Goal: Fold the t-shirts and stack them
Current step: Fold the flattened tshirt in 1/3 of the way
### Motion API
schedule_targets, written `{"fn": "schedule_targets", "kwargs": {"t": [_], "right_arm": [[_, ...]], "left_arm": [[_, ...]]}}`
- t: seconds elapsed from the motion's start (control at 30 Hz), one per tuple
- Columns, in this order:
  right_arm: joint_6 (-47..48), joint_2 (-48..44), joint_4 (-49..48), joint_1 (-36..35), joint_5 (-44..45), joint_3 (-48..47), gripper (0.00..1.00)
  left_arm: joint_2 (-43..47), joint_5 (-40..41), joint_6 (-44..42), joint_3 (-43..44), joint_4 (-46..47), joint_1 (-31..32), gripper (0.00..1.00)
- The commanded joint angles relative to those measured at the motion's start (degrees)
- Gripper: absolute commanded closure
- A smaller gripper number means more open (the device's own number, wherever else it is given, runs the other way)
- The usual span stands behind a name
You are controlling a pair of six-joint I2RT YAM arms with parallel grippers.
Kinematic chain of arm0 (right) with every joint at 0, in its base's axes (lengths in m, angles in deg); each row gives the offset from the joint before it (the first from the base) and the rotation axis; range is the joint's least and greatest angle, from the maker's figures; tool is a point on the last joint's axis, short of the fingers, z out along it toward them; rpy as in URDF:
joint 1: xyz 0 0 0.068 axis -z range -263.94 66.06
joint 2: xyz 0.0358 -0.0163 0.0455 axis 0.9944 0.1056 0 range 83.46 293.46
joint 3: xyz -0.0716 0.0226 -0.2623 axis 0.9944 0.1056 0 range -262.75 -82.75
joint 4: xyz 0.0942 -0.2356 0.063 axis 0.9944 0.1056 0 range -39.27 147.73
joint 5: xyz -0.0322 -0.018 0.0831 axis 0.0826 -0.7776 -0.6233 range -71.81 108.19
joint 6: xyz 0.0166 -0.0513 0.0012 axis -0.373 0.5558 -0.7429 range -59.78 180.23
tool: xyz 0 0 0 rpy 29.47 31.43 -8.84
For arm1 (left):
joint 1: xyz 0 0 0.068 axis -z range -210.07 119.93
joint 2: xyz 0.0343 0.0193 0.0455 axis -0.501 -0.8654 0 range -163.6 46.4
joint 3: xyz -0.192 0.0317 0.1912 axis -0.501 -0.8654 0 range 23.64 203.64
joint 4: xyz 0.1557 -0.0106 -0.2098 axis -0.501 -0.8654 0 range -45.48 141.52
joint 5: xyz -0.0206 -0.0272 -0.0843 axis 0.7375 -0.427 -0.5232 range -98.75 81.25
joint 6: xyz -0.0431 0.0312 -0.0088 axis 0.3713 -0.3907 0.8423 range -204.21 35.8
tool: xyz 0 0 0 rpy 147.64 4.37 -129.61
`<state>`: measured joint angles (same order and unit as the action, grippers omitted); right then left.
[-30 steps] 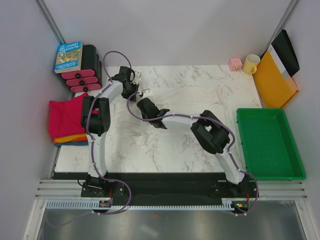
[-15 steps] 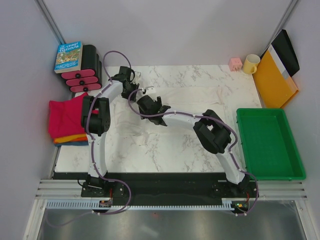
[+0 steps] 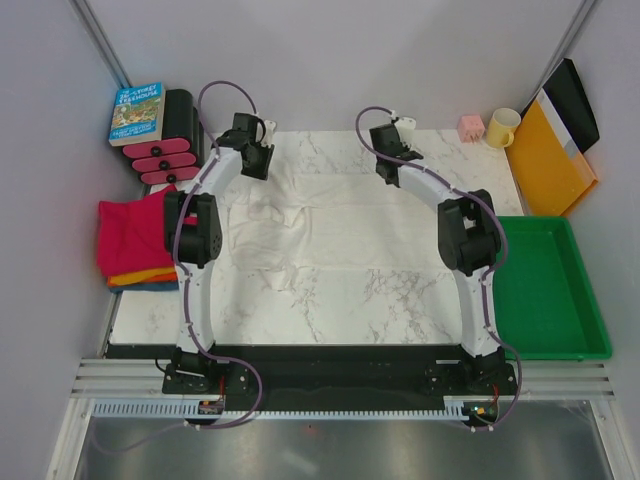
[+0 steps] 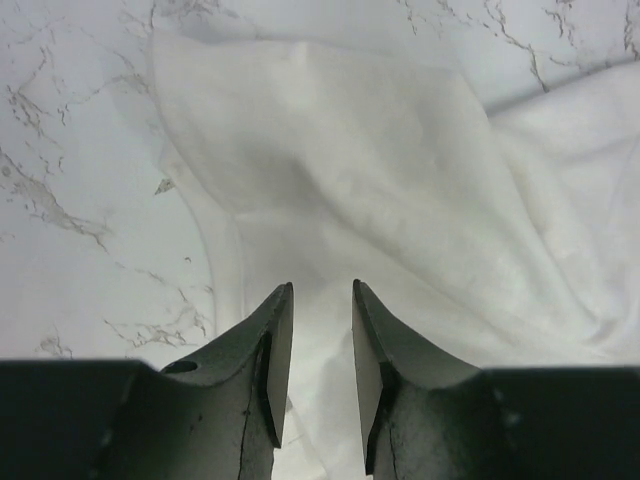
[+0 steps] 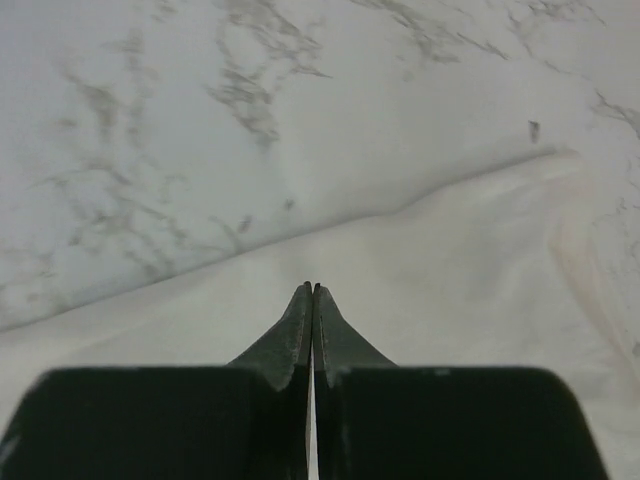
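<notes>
The cream-white t-shirt [image 3: 340, 215] lies spread across the back half of the marble table [image 3: 330, 310], bunched near its left end. Folded magenta [image 3: 128, 235], orange [image 3: 140, 278] and blue shirts are stacked at the table's left edge. My left gripper [image 3: 254, 162] hovers at the shirt's back left corner; in the left wrist view it [image 4: 322, 285] is open and empty over the white cloth [image 4: 400, 180]. My right gripper [image 3: 386, 160] is at the back centre; in the right wrist view it [image 5: 312, 287] is shut and empty just above the shirt's edge [image 5: 450, 280].
A green tray [image 3: 540, 285] stands at the right. A yellow-orange folder [image 3: 550, 160], a yellow mug [image 3: 502, 127] and a pink cube [image 3: 470, 127] are at the back right. A book [image 3: 138, 112] rests on black-and-pink objects [image 3: 165, 155] at the back left.
My right arm has swung from the shirt's left middle out to the back centre. The shirt now lies uncovered and spread. My left gripper has moved slightly back.
</notes>
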<state>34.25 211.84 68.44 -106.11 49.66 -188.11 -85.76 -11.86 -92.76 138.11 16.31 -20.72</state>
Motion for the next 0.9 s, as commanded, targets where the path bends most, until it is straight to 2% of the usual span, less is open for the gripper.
{"fn": "schedule_targets", "kwargs": {"t": [0.0, 0.3, 0.37, 0.73, 0.87], "right_arm": [[-0.66, 4.6, 7.16, 0.29, -1.06, -2.13, 1.0], [-2.15, 6.53, 7.86, 1.34, -2.72, -0.81, 1.0], [-2.32, 6.53, 8.56, 1.69, -2.72, -0.28, 1.0], [-4.7, 8.47, 14.54, 6.97, -2.64, -0.11, 1.0], [-5.22, 9.26, 14.89, 7.93, -2.81, -0.55, 1.0]], "left_arm": [[-4.5, 1.18, 0.47, 3.99, -2.33, -0.12, 0.63], [-8.2, 2.94, -0.76, 7.6, -6.19, -0.2, 0.63], [-9.78, 6.26, -1.11, 9.87, -8.29, -0.38, 0.63], [-12.07, 9.27, -0.15, 11.74, -12.08, -6.26, 0.64], [-12.51, 9.71, -0.15, 12.0, -12.08, -6.53, 0.63]]}}
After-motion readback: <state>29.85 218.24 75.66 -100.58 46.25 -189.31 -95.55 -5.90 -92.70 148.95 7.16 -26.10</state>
